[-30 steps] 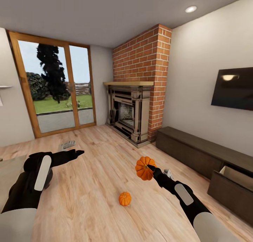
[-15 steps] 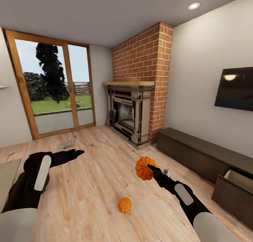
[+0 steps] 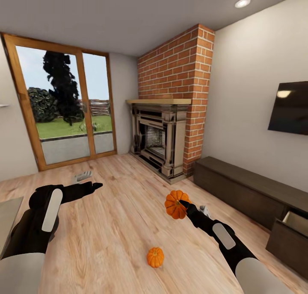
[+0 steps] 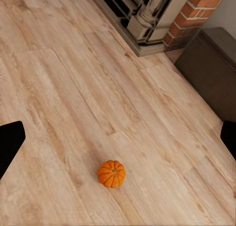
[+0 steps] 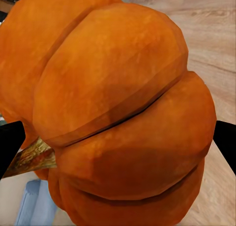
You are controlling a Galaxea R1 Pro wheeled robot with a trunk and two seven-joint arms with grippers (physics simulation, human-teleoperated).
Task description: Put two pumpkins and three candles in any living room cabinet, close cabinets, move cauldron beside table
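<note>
Right gripper (image 3: pixel 182 205) clamped on pumpkin (image 3: pixel 175 204), frame centre; second pumpkin (image 3: pixel 155 257) on floor (image 3: pixel 111 225) below; left gripper (image 3: pixel 95 185) spread, empty.

Black arms, pale grey oblong panels, white upper sleeves, black claws

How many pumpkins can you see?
2. One pumpkin is held up in the right gripper, jaws closed on it. The other pumpkin sits on the wood floor between the two arms. More could be hidden.
</note>
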